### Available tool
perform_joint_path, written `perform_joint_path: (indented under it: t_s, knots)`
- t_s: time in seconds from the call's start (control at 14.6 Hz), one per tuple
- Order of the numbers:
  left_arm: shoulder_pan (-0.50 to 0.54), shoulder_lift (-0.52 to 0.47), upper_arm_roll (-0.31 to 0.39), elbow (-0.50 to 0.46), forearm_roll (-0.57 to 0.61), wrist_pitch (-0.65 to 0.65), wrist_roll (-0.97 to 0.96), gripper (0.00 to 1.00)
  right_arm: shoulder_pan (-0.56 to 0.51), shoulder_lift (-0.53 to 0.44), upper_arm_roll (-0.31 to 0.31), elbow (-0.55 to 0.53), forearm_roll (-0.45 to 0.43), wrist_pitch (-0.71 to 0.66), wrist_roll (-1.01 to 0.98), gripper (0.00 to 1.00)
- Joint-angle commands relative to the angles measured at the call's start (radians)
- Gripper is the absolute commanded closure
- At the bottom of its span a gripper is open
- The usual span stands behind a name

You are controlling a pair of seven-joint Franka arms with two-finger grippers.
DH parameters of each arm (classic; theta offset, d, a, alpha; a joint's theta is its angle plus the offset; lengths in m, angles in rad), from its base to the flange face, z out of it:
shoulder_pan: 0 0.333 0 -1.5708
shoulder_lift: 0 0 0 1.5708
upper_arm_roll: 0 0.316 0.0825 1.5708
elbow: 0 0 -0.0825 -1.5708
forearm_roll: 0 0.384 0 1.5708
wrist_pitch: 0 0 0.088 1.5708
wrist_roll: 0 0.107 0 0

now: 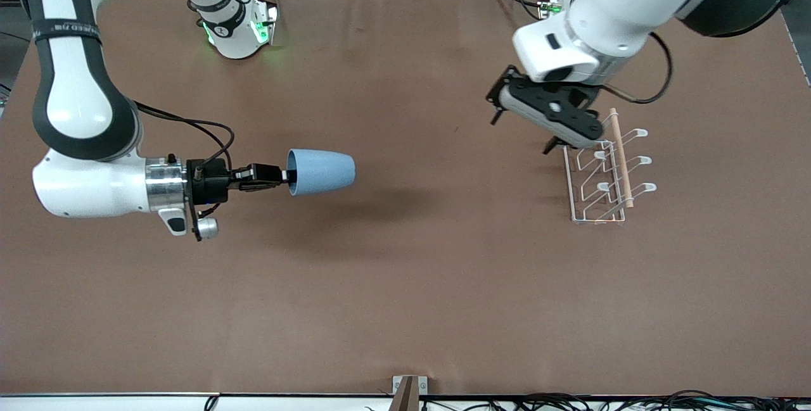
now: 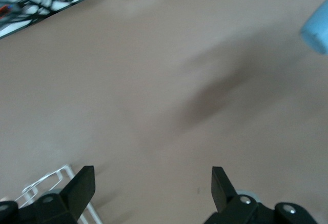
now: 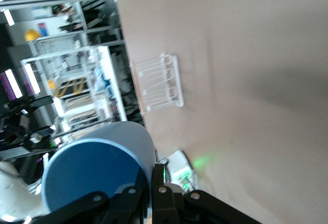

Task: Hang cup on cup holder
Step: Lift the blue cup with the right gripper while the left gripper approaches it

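The cup [image 1: 320, 172] is held on its side in the air above the middle of the brown table [image 1: 405, 309], toward the right arm's end, casting a shadow on the cloth; the right tool [image 1: 284, 175] is clenched on its rim, one finger inside the mouth; in the right wrist view the cup [image 3: 97, 170] fills the foreground and hides part of the table. The cup holder [image 1: 606, 173] stands toward the left arm's end; the left tool [image 1: 523, 134], released and wide, hovers just beside it, its body covering the rack's upper corner; in the left wrist view only a corner of the rack [image 2: 43, 185] shows.
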Motion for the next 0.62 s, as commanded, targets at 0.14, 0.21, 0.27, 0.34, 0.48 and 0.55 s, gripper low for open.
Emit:
perform_joint_path:
  t_s: [0.14, 0.21, 0.27, 0.34, 0.48, 0.55]
  knots:
    - [-0.075, 0.063, 0.002, 0.087, 0.004, -0.007, -0.011, 0.0, -0.009, 0.116, -0.002, -0.006, 0.185, -0.134, -0.11, 1.0]
    - [-0.097, 0.069, 0.005, 0.09, 0.004, -0.004, -0.032, 0.0, -0.003, 0.125, -0.002, -0.006, 0.191, -0.132, -0.107, 1.0]
    - [-0.12, 0.08, 0.007, 0.096, 0.007, 0.005, -0.054, 0.0, 0.005, 0.132, 0.0, -0.006, 0.208, -0.128, -0.101, 1.0]
    - [-0.146, 0.092, 0.009, 0.1, 0.029, 0.01, -0.074, 0.0, 0.009, 0.147, 0.0, -0.007, 0.249, -0.134, -0.098, 1.0]
    - [-0.192, 0.121, 0.013, 0.117, 0.072, 0.028, -0.101, 0.0, 0.017, 0.182, -0.002, -0.006, 0.307, -0.146, -0.09, 1.0]
    - [-0.202, 0.133, 0.013, 0.117, 0.075, 0.057, -0.109, 0.0, 0.023, 0.187, -0.002, -0.004, 0.315, -0.14, -0.09, 1.0]
